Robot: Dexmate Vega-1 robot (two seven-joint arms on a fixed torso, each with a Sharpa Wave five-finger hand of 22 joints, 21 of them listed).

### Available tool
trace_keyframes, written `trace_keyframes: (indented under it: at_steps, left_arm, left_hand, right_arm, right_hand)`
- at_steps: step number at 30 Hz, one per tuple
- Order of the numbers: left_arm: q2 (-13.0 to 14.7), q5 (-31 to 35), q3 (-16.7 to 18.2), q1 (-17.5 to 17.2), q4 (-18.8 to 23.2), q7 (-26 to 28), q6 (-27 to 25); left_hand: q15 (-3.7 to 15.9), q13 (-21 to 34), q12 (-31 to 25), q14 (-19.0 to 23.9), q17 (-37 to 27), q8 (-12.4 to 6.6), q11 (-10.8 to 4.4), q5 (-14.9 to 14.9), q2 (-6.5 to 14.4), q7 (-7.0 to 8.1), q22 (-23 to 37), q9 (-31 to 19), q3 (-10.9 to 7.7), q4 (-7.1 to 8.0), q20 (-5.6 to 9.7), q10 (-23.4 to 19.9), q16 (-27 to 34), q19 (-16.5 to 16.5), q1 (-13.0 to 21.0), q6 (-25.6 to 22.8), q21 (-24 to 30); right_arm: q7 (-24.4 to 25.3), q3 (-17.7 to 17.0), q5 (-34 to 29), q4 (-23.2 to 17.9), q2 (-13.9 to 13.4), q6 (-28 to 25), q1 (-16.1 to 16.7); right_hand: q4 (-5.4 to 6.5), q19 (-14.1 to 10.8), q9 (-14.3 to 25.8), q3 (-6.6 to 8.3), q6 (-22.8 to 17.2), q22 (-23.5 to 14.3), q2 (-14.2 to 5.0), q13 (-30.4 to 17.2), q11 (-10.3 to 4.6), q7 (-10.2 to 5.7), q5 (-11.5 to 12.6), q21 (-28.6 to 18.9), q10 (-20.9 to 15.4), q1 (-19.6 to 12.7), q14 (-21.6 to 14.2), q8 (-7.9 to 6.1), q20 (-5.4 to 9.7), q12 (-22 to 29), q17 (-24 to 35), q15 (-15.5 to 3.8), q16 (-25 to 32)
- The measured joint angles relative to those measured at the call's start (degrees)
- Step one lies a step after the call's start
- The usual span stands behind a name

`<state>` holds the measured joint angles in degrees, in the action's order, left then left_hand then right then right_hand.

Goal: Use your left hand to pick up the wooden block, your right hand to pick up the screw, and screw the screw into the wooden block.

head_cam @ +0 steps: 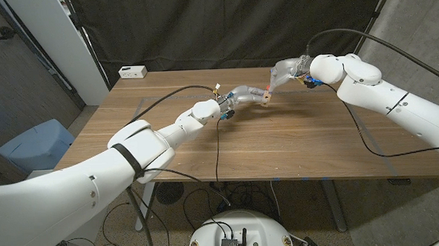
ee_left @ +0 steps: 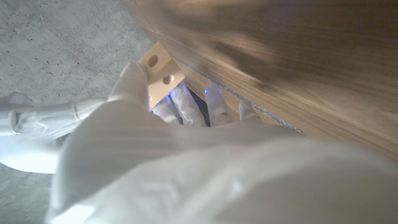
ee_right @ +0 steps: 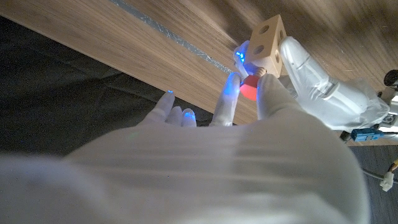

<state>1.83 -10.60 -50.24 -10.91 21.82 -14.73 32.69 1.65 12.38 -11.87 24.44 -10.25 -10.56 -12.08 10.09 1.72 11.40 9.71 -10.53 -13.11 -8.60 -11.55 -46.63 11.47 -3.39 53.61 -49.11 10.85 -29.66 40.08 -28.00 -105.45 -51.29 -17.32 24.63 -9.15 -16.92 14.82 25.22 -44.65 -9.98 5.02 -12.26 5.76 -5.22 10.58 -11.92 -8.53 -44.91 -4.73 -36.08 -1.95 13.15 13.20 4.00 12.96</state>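
We see the left hand [head_cam: 242, 97] holding the wooden block [head_cam: 265, 98] in its fingers above the far middle of the table [head_cam: 294, 142], and the right hand [head_cam: 288, 74] meets it from the other side, so both hands are at the block. In the right wrist view the right fingers pinch a small red-headed thing, we judge the screw [ee_right: 250, 88], just against one face of the block. The screw must stay in line with a hole, so we judge alignment decides the coming turn.
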Motion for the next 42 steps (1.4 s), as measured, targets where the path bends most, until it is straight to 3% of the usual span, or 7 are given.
trace_keyframes:
  at_steps: [8,14,24,30,39,42]
  left_arm:
    - [0.0,0.0,0.0,0.0,0.0,0.0,-0.5]
    - [0.0,0.0,0.0,0.0,-0.1,0.1,-1.0]
    - [-0.1,-0.3,-0.1,0.2,-0.2,0.1,-1.5]
    - [-0.1,-0.4,-0.1,0.3,-0.3,0.1,-1.6]
    - [-0.1,-0.4,-0.1,0.3,-0.3,0.1,-1.6]
    - [-0.1,-0.4,-0.1,0.2,-0.3,0.0,-1.4]
  left_hand:
    - [0.0,0.0,0.0,0.0,0.0,0.02,0.0,0.0,0.0,-0.01,0.0,0.0,0.01,-0.01,0.0,0.0,0.0,0.0,0.0,0.0,0.0]
    - [0.0,0.0,0.0,0.0,0.0,0.07,0.0,0.0,0.0,-0.01,0.0,0.0,0.02,-0.02,0.0,0.0,0.0,0.0,0.0,0.0,0.0]
    - [0.0,0.0,0.0,0.0,0.0,-0.05,0.0,0.0,0.0,-0.02,0.0,0.0,0.02,-0.02,0.0,0.0,0.0,0.0,0.0,0.0,0.0]
    - [0.0,0.0,0.0,0.0,0.0,-0.05,0.0,0.0,0.0,-0.02,0.0,0.0,-0.13,0.13,0.0,0.0,0.0,0.0,0.0,0.2,0.0]
    - [0.0,0.0,0.0,0.0,0.0,-0.05,0.0,0.0,0.0,-0.02,0.0,0.0,-0.13,0.13,0.0,0.0,0.0,0.0,0.0,0.2,0.0]
    - [0.0,0.0,0.0,0.0,0.0,-0.05,0.0,0.0,0.0,-0.02,0.0,0.0,-0.13,0.13,0.0,0.0,0.0,0.0,0.0,0.2,0.0]
  right_arm:
    - [-0.2,0.5,-0.7,0.4,0.5,0.0,-0.3]
    - [-0.2,0.8,-1.3,0.7,0.9,0.0,-0.4]
    - [0.8,1.2,-2.9,0.7,1.5,-1.0,-0.3]
    - [1.4,1.5,-4.1,0.6,2.0,-2.0,-0.1]
    - [1.5,1.8,-5.1,0.4,2.2,-2.9,0.0]
    - [1.4,1.9,-5.3,0.2,2.2,-3.1,0.1]
  right_hand:
    - [1.04,-0.6,1.1,-1.04,-2.5,0.0,1.78,0.0,-0.18,0.08,-0.2,0.0,-1.4,1.8,-0.5,-2.23,0.0,0.0,0.0,-0.31,0.4]
    - [1.77,-1.4,2.4,-2.25,-5.8,0.0,2.02,0.0,-0.66,-0.05,-0.2,0.0,-3.3,4.4,-1.4,-4.75,0.41,0.4,0.3,-0.82,0.8]
    - [2.3,-3.1,6.1,-3.66,-12.5,0.0,1.54,0.3,-3.66,-0.21,-0.2,-0.4,-8.1,7.3,-4.4,-10.95,0.62,1.1,0.5,-2.35,1.9]
    - [2.57,-4.1,8.1,-4.39,-15.7,0.0,1.77,0.3,-4.42,0.2,-0.2,-0.5,-10.1,8.7,-5.9,-14.03,0.6,1.3,0.8,-2.87,2.1]
    - [3.47,-4.1,9.5,-6.17,-14.6,0.0,3.08,0.3,-4.35,0.4,-0.2,-0.5,-10.7,12.0,-6.1,-14.64,0.6,1.3,0.8,-3.07,2.6]
    - [3.72,-4.1,10.3,-6.75,-12.3,0.0,3.21,0.3,-3.24,0.6,-0.2,-0.4,-10.2,13.3,-6.1,-14.64,0.6,0.7,0.8,-3.05,2.5]
